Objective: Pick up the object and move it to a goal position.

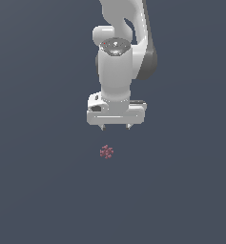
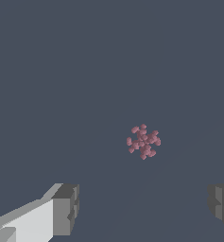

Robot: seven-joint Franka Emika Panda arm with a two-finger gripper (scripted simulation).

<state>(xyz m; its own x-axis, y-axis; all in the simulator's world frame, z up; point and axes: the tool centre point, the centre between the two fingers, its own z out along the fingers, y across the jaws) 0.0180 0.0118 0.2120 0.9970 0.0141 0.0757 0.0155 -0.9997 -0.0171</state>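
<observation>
While the gripper (image 1: 115,127) is held with its fingers pointing down and spread wide apart, nothing is gripped between them. One finger (image 2: 65,209) is seen at one side of the wrist view and the other at the opposite edge, with bare floor (image 2: 61,71) between.

The object (image 1: 107,152), a small maroon cluster of beads, is located on the floor, clear of both fingertips. It is not touched by any part of the gripper. In the exterior view it is placed below the gripper and slightly toward that view's left of the midpoint between the fingertips. In the wrist view the object (image 2: 143,141) is shown ahead of the line joining the fingers, not between them, and about as near one finger as the other.

No long axis is presented by the object: the cluster is roughly round, so no wrist rotation is judged necessary for alignment.

The approach step is judged to be in hand, with the grasp not yet made. A short horizontal shift is required to centre the opening over the object, followed by a descent. Given the small size of the object, a poorly centred closure is judged likely to push it aside.

No goal marker is visible in either view.
</observation>
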